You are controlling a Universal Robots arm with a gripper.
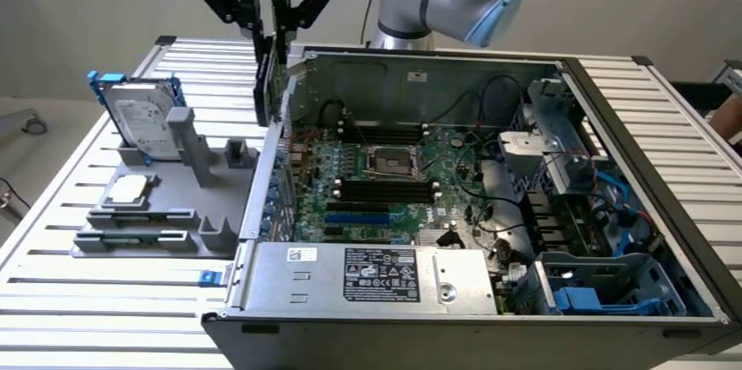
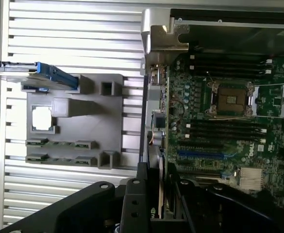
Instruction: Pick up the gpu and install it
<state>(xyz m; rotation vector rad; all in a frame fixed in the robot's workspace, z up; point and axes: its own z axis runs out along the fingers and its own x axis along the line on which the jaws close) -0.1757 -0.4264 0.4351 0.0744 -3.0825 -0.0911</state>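
Up above the side wall of the computer case (image 1: 648,188) on the exterior view's left, the gripper (image 1: 274,38) hangs with the gpu (image 1: 268,83) pinched between its two black fingers. The card points straight down and touches nothing but the fingers. It is just over the top of that wall, not yet inside the box.

So the picking-up part looks done, and the putting-in part is the one in hand. The gray holder (image 1: 151,214) on the table (image 1: 82,300) has the hard drive (image 1: 145,122) in its blue frame and a small square chip (image 1: 128,189) on it, well apart from the card.

I think the next move needs care. The card's bottom edge has to line up with one of the long slots (image 1: 361,214) low on the green board (image 1: 447,157), and its metal end has to sit against the case wall. It would have to stay straight up and down; a tilt could make it jam or bump the wall.

From here the gpu looks thin and flat, because we see it from its edge — a dark strip with a little green. In the wrist view the gpu (image 2: 159,177) is a narrow line with a silver edge, and the gripper (image 2: 157,213) squeezes it from both sides.
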